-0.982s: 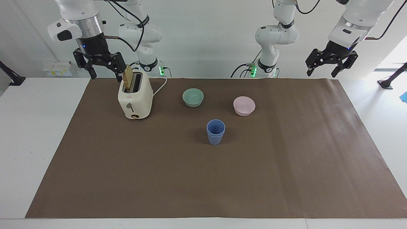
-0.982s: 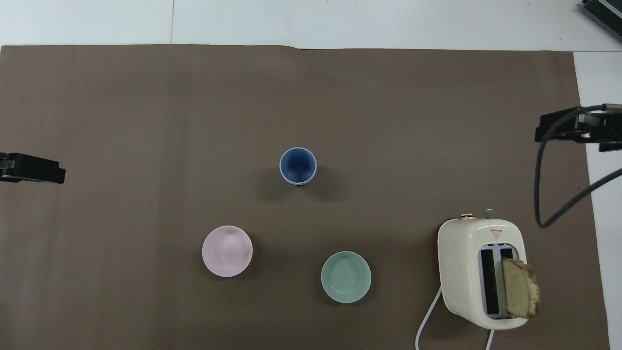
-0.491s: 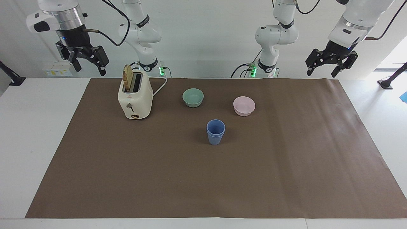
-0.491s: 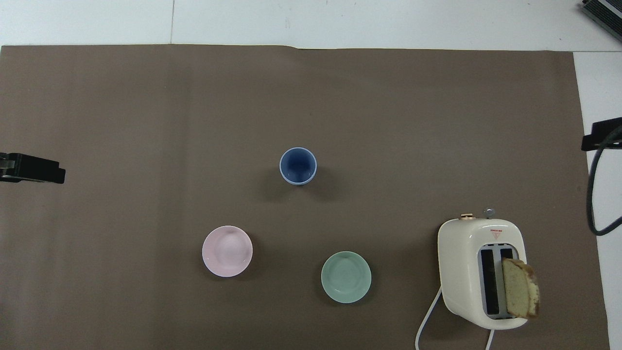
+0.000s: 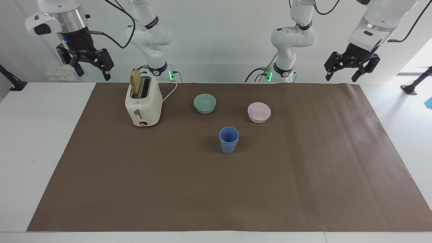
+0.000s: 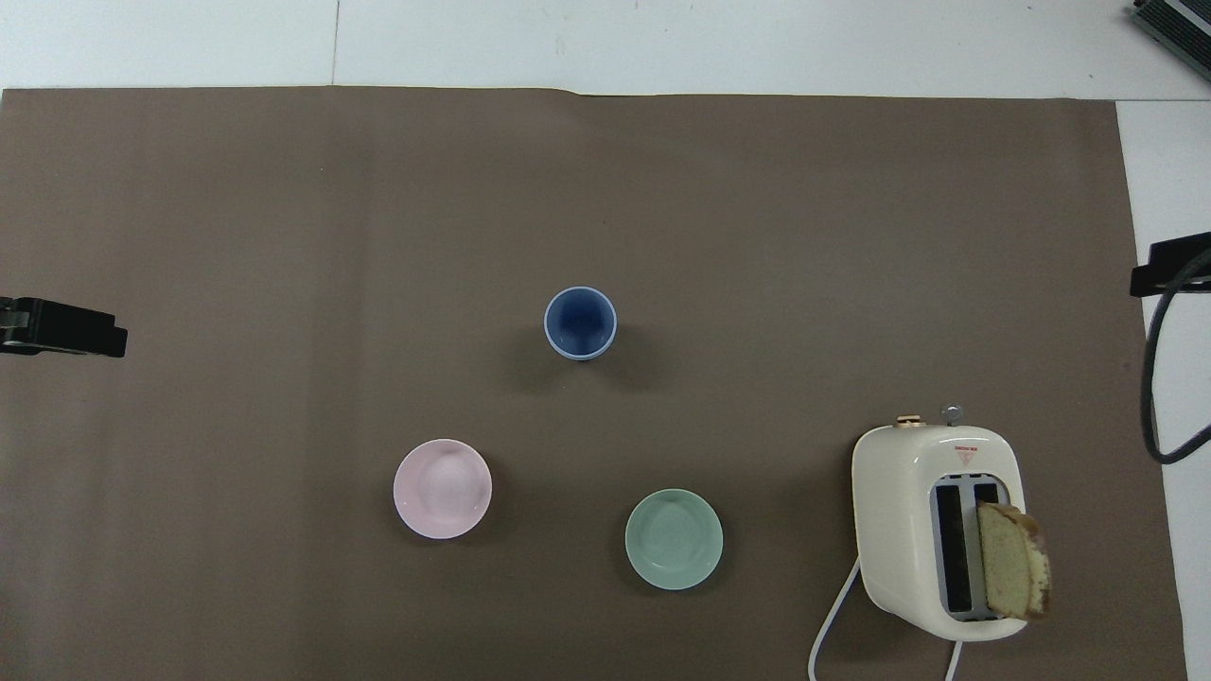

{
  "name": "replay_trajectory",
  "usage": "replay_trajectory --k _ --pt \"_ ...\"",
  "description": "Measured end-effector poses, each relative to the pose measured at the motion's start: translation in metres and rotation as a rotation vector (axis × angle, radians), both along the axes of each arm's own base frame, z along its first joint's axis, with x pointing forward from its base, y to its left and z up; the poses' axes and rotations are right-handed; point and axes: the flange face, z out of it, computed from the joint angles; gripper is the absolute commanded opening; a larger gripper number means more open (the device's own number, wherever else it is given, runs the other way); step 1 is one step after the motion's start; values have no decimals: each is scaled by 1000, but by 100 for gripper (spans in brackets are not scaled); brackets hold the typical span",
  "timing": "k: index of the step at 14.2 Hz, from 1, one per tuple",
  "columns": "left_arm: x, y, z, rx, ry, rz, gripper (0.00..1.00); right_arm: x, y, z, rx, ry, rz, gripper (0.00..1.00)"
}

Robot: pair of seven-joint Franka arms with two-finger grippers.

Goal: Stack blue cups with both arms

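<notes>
Blue cups (image 5: 228,139) already nested, upright mid-counter, farther from robots than pink bowl (image 5: 259,112). Left tool (image 5: 351,69) and right tool (image 5: 87,64) both raised clear, fingers apart, empty. Looks done; best keep arms away, avoid bumping stack.

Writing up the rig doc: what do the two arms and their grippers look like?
Both arms are glossy white jointed segments with dark joint bands. Each wrist ends in a silver ring and a black body with a small blue light. The right gripper and left gripper are black linkage types. Black cables trail along both arms; green lights glow at the bases.
</notes>
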Motion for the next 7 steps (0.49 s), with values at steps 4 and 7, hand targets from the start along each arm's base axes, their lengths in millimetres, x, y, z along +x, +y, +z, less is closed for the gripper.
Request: replay_trajectory --k 4,7 --pt "0 0 0 0 0 0 100 1 1 -11 0 18 9 100" --pt "0 0 0 0 0 0 100 1 1 -13 -2 20 39 100"
